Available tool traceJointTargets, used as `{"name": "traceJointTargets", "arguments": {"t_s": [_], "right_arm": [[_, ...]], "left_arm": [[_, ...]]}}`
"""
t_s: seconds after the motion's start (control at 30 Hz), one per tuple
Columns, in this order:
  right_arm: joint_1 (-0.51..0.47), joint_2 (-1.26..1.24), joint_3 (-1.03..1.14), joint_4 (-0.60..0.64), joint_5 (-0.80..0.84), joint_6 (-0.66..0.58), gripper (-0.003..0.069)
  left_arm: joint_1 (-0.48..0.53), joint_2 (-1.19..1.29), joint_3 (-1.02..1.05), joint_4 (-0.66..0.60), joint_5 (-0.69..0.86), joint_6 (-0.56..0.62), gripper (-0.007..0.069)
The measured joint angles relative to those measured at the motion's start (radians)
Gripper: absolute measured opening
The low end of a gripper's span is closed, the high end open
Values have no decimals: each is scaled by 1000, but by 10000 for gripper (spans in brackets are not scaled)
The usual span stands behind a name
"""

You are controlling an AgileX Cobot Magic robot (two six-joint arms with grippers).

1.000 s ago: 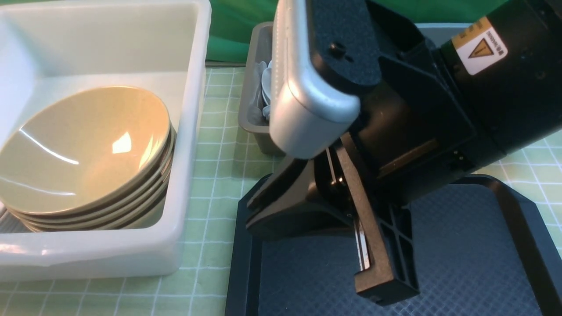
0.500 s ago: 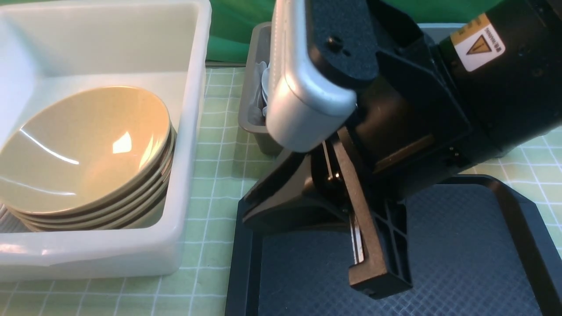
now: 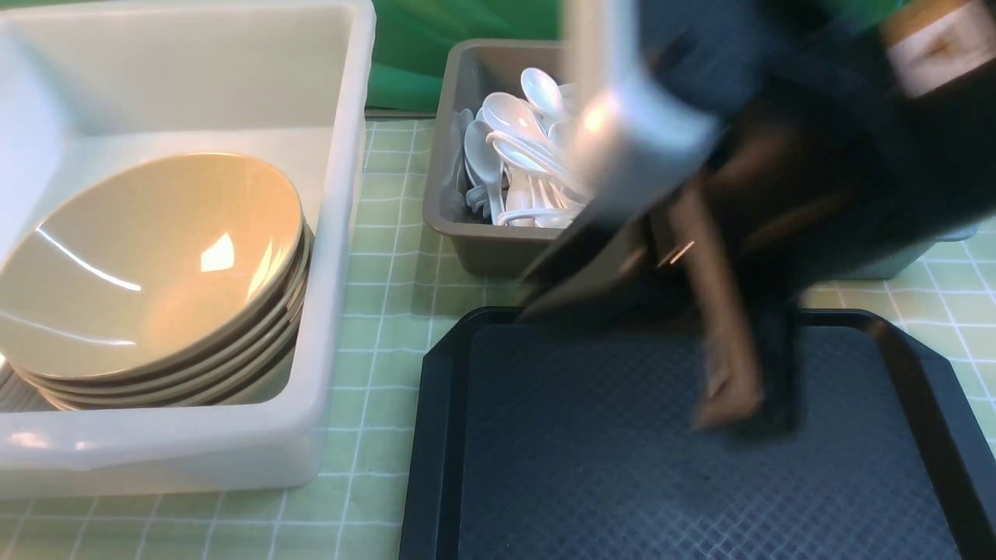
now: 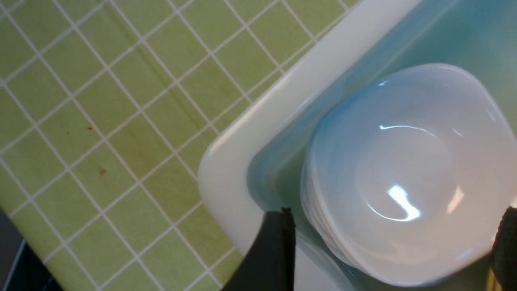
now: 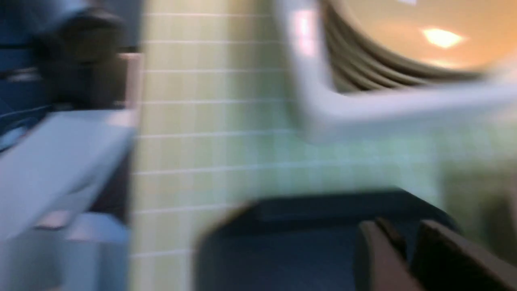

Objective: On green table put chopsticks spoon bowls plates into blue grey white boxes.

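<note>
The white box (image 3: 342,233) stands at the left on the green table (image 3: 389,311) and holds several stacked olive-beige bowls (image 3: 148,264). In the left wrist view a stack of bowls sits in a corner of the white box (image 4: 250,133). My left gripper (image 4: 391,246) is open above that stack, its fingers wide on either side. The grey box (image 3: 459,225) at the back holds several white spoons (image 3: 513,148). My right gripper (image 3: 739,412) is motion-blurred above the black tray. Its fingers (image 5: 375,254) stand close together. No chopsticks can be made out.
A black textured tray (image 3: 591,467) lies at the front right. A sliver of a bluish box (image 3: 895,264) shows behind the right arm. A green cloth hangs behind the boxes.
The right arm has swung fast to the right, uncovering the grey box and its spoons. The bowls and the white box have not moved.
</note>
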Motion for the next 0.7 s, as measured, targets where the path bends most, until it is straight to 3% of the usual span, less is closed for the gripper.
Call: {"name": "traceJointTargets", "arguments": {"t_s": [0.13, 0.17, 0.2, 0.27, 0.3, 0.47, 0.57, 0.7], "right_arm": [[-105, -59, 5, -33, 17, 39, 149], [-189, -104, 27, -40, 18, 65, 150], [-197, -110, 31, -40, 18, 68, 150], [-309, -199, 102, -49, -1, 105, 152], [-309, -206, 102, -49, -1, 105, 152], [-460, -467, 355, -56, -147, 135, 152], [-502, -699, 561, -59, -353, 150, 152], [-516, -946, 790, -57, -596, 171, 152]], "left_arm": [[-99, -88, -3, 4, 2, 52, 636], [-157, -131, -6, 6, 2, 89, 610], [-171, -141, -6, 8, 2, 92, 603], [-255, -202, -8, 13, 4, 118, 552], [-269, -207, -8, 13, 5, 119, 542], [-441, -336, 22, -31, 9, 164, 352], [-507, -447, 101, -79, 8, 213, 185], [-538, -609, 223, -152, -12, 255, 33]]}}
